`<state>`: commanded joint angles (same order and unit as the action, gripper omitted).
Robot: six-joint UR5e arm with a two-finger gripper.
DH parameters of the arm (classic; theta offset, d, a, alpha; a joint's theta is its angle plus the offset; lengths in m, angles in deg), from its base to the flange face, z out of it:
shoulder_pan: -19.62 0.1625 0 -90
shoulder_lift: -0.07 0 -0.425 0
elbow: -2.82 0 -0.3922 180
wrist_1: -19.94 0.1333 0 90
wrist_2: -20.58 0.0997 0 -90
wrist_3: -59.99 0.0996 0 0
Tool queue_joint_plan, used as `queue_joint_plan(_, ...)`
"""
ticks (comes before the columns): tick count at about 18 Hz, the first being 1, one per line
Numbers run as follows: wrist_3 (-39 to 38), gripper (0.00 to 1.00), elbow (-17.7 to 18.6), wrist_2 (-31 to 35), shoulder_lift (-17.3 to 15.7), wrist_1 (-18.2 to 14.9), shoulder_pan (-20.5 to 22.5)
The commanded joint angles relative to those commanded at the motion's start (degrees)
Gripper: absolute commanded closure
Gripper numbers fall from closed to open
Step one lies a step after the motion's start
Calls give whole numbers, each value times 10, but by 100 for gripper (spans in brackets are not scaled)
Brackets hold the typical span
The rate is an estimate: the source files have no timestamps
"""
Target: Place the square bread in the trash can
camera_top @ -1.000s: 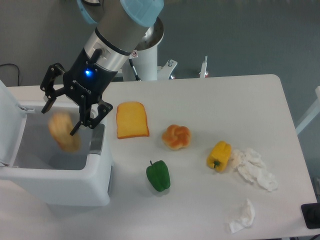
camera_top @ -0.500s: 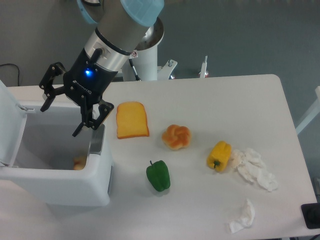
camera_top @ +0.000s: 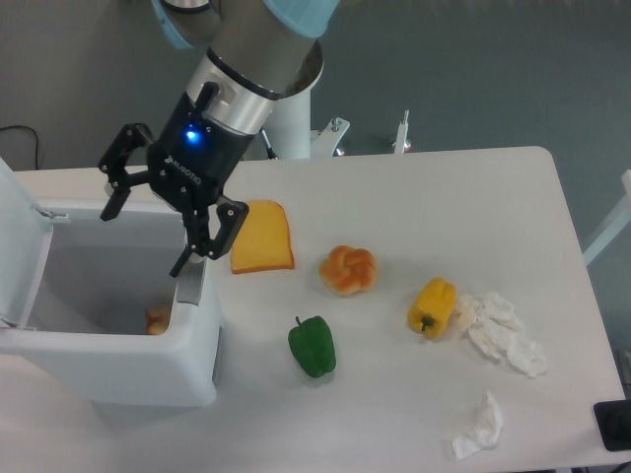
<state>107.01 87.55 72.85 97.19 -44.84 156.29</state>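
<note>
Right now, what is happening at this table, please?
A robot arm's black two-finger gripper hangs open and empty above the right rim of the large white plastic trash can, whose lid is up. A small pale bread piece lies inside the can. The flat orange-yellow square bread is on the white table, just right of the gripper and not yet picked up. A knotted orange bun, green pepper, yellow pepper and crumpled tissues lie further right.
</note>
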Motion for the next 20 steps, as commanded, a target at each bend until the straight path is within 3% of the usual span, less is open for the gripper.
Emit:
queue_joint_plan(5, 32, 0, -3, 115, -8, 27, 0)
queue_joint_plan(9, 76, 0, -4, 226, -13, 28, -3)
queue_joint_plan(20, 122, 0, -5, 300, -14, 28, -6)
